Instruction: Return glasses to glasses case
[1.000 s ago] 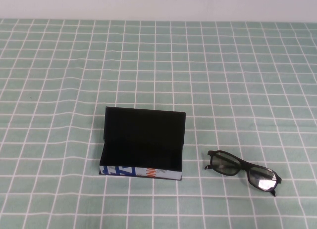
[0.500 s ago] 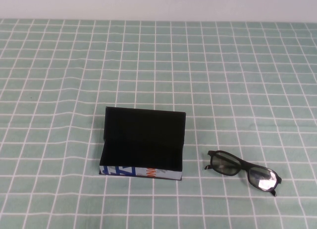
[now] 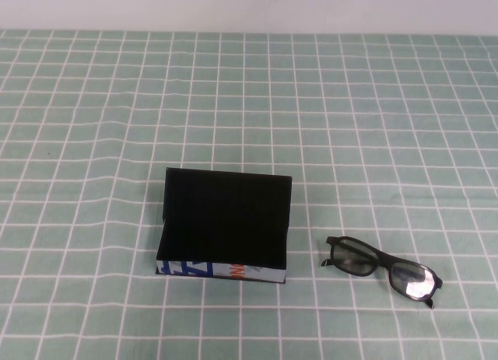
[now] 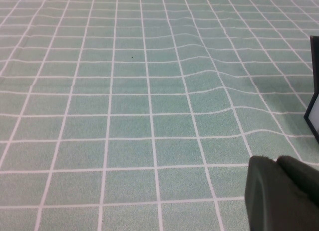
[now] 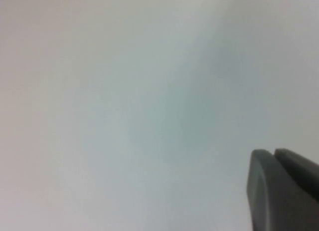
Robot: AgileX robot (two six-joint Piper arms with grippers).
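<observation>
A green cloth with a white grid covers the table. On it stands the matte black rectangular glasses case, lid raised, its blue, white and orange strip facing the robot. The black plastic-framed glasses lie just to its right, apart from it. The left gripper hangs low over cloth, the right gripper faces blank surface; both are closed.
</observation>
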